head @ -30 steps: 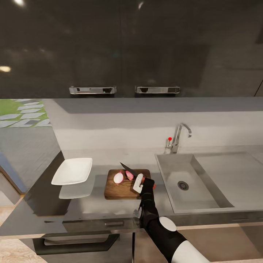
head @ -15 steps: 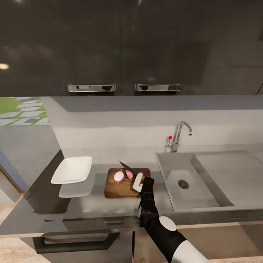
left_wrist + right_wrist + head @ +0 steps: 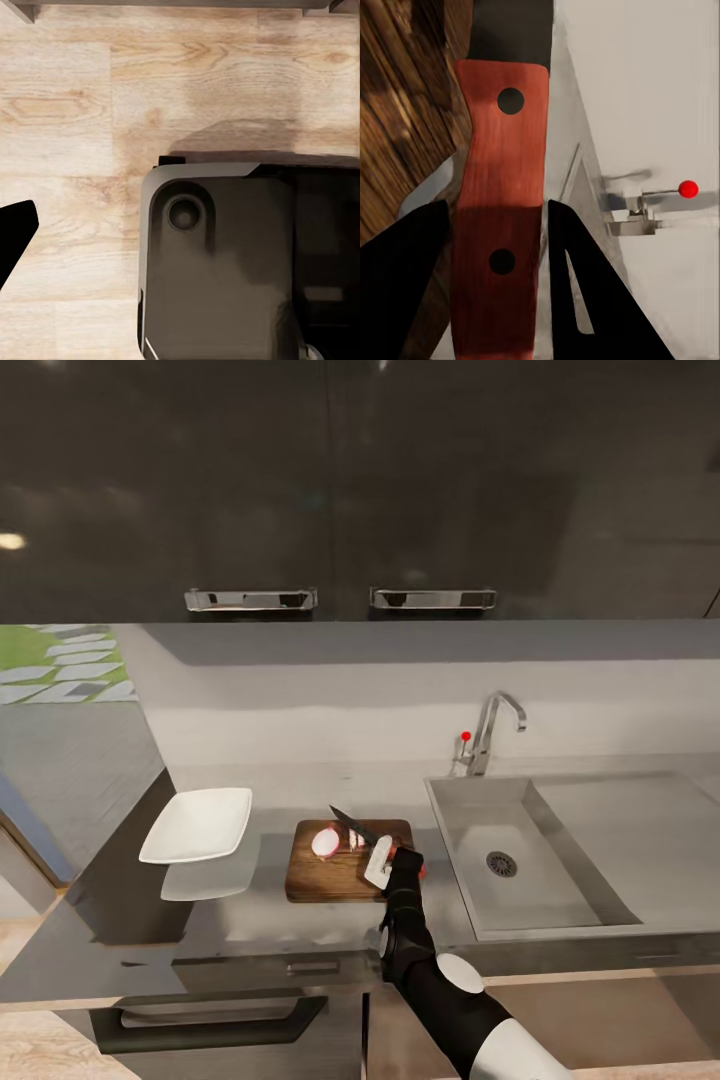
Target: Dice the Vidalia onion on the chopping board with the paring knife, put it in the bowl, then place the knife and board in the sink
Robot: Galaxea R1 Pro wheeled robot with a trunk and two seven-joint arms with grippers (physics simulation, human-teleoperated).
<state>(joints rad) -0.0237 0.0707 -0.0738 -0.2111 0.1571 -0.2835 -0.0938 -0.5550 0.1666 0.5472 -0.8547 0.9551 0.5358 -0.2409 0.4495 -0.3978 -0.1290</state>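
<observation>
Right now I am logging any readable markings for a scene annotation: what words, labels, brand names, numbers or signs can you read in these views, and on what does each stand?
None: no text, number, brand or sign is readable anywhere.
The red-handled paring knife held in the right gripper shows two dark rivet holes, no lettering.
The brown wooden chopping board, white squarish bowl, grey sink, chrome tap and the dark cabinets' metal handles are plain.

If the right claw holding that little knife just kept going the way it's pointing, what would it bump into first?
Probably the onion pieces on the chopping board. The right claw grips the paring knife by its red handle, blade aimed over them. Depth is hard to judge, so the blade may pass above.
</observation>
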